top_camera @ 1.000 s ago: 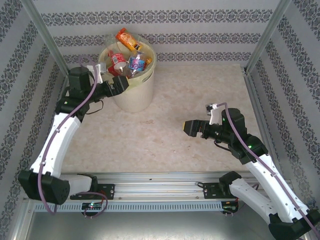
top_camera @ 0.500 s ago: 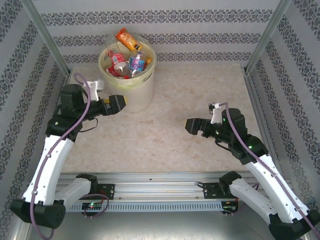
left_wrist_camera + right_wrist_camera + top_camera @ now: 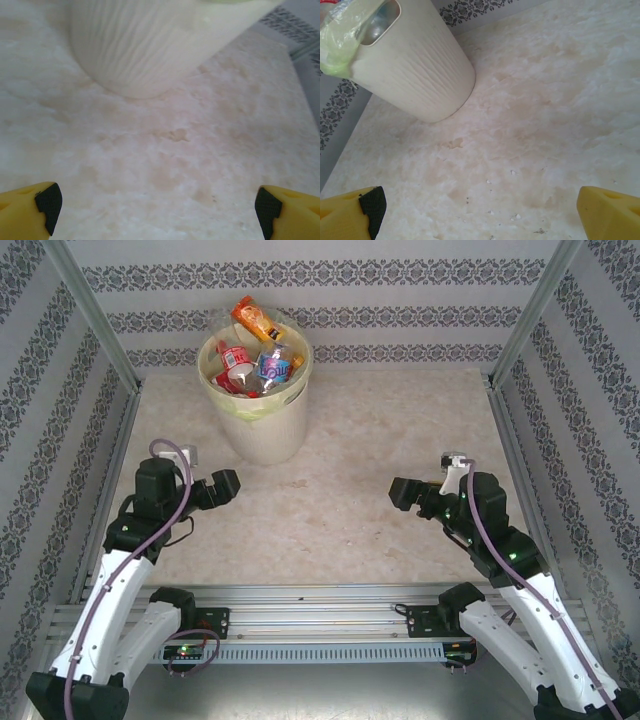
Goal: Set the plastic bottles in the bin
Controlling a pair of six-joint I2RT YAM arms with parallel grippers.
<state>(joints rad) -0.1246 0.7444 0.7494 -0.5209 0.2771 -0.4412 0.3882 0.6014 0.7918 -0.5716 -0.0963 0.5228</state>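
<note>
The bin point(image 3: 266, 435), a round cream-white wastebasket with a pale yellow liner, stands at the back left of the table. It holds several crushed plastic bottles point(image 3: 252, 368) with red, blue and orange labels. One orange bottle point(image 3: 251, 317) sticks up above the rim. My left gripper point(image 3: 228, 485) is well above the table in front of the bin and to its left, open and empty. In the left wrist view the left gripper point(image 3: 156, 212) faces the bin's ribbed wall point(image 3: 140, 50). My right gripper point(image 3: 403, 492) is open and empty at centre right, and in its own view the right gripper point(image 3: 480, 215) points toward the bin point(image 3: 415, 75).
Patterned walls and metal posts point(image 3: 95, 325) close in the marble-look table point(image 3: 400, 420) on three sides. A metal rail point(image 3: 310, 600) with the arm bases runs along the near edge. Small crumbs point(image 3: 515, 172) lie on the surface ahead of the right gripper.
The left arm has drawn back from the bin's side toward the near edge. The right arm has pulled back slightly to the right. Both grippers stayed open.
</note>
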